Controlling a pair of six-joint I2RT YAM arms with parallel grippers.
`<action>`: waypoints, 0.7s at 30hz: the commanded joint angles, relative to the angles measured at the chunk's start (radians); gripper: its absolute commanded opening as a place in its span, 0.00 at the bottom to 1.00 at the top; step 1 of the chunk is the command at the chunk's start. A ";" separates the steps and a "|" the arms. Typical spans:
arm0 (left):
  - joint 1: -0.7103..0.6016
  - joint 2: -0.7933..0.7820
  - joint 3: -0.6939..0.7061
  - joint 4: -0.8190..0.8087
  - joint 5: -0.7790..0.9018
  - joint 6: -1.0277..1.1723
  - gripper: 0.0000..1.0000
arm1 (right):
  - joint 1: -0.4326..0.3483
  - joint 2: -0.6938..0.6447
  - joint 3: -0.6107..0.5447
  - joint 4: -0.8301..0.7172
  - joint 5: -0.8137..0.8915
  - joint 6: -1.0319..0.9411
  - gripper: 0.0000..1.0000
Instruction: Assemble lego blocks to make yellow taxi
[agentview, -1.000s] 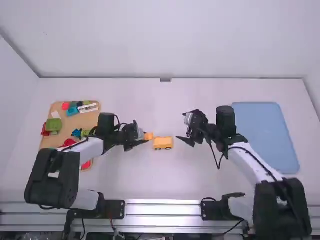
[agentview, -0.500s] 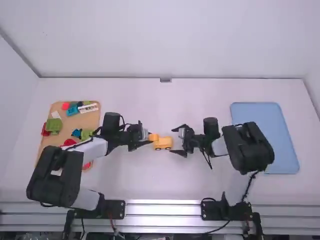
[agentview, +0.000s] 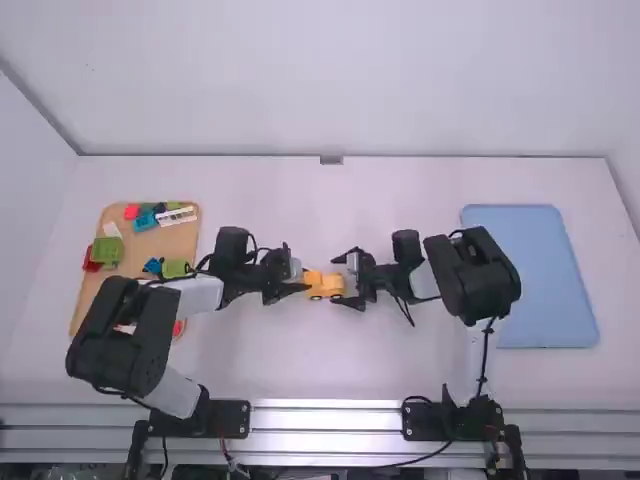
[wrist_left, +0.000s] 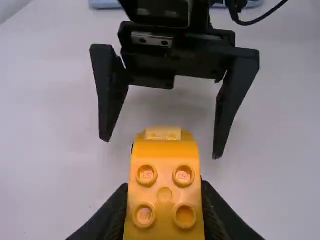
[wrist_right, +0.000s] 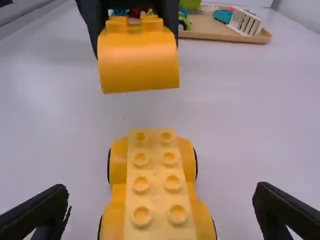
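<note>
on the worktop (agentview: 300, 365), taking twelve o'clock as the far edge in the high view, the yellow wheeled base (wrist_right: 160, 185) stands near the middle, upright on its wheels, with a double row of studs facing up. the left gripper (agentview: 300, 283) comes in from nine o'clock; its jaws are closed on a yellow curved block (wrist_left: 165, 185), gripping it by its sides and holding it raised. in the right wrist view that block sits clear above the worktop, past the base's nine o'clock end, with a gap between the two.

the right gripper (agentview: 338, 280) is at the base's three o'clock side, its jaws spread wide, one at twelve o'clock and one at six, neither touching the base.

toward nine o'clock lies a wooden tray (agentview: 183, 240), partly under the left arm. around its inside are a green block (agentview: 107, 251) at ten o'clock, a blue block (agentview: 146, 221) at twelve and a white barred piece (agentview: 176, 215) at one. a flat blue tray (agentview: 530, 270) lies at three o'clock.
</note>
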 joint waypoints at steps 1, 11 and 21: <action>-0.005 0.010 0.008 0.005 0.026 -0.010 0.24 | 0.013 0.019 -0.023 -0.003 0.048 -0.026 0.98; -0.014 0.010 0.008 0.003 0.028 -0.010 0.20 | 0.039 0.019 0.026 -0.092 0.138 -0.056 0.95; -0.023 0.047 0.008 0.039 0.027 -0.010 0.18 | 0.050 0.019 0.051 -0.170 0.141 -0.120 0.81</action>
